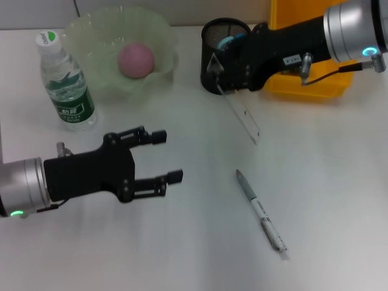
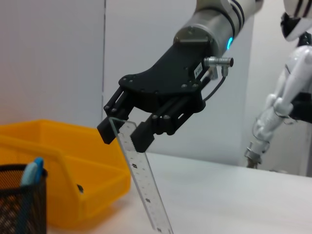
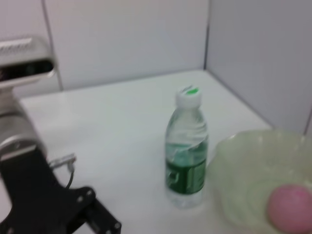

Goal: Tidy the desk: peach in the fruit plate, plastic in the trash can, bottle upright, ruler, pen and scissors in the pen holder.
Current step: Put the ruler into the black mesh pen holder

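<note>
My right gripper (image 1: 216,68) is shut on the top end of a clear ruler (image 1: 242,115), right in front of the black mesh pen holder (image 1: 212,33). The ruler hangs tilted, its low end near the table. The left wrist view shows the right gripper (image 2: 124,132) pinching the ruler (image 2: 146,190). A blue-handled item (image 1: 227,41) stands in the holder. A pen (image 1: 260,212) lies on the table. A pink peach (image 1: 136,59) sits in the green plate (image 1: 91,36). The bottle (image 1: 66,82) stands upright. My left gripper (image 1: 167,156) is open and empty, low over the table. Plastic is in view.
A yellow bin (image 1: 303,88) stands behind my right arm, beside the pen holder. The right wrist view shows the bottle (image 3: 186,151), plate (image 3: 243,161), peach (image 3: 290,204) and my left arm (image 3: 34,195). A white wall rises behind the table.
</note>
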Controlling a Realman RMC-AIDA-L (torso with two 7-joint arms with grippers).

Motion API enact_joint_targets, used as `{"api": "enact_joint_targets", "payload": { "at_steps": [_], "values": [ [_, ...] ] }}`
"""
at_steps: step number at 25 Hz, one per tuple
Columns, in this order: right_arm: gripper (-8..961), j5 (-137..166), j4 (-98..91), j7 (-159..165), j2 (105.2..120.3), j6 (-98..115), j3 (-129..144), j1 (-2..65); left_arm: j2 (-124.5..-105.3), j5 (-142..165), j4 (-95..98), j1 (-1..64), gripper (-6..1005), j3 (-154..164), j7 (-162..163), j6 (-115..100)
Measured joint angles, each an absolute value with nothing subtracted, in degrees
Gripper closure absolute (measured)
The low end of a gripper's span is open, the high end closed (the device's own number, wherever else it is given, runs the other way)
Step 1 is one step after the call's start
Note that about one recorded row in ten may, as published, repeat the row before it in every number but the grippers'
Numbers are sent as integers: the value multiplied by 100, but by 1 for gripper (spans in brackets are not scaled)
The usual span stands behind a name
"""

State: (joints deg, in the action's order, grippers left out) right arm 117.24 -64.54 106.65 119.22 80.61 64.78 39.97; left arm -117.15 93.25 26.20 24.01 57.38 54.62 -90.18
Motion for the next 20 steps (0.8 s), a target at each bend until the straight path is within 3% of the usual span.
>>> {"api": "enact_joint_targets", "payload": {
  "at_steps": [7,20],
  "values": [
    [556,11227,-6231,10373,11918,7613,6404,3898,-11853,9309,2503,2377,192,5088,5236,-9010],
    [556,10278,-5968,10043,11918,7485,6062,3812,-11856,8887,2086,2301,193,4862,4736,-8766]
  ]
}}
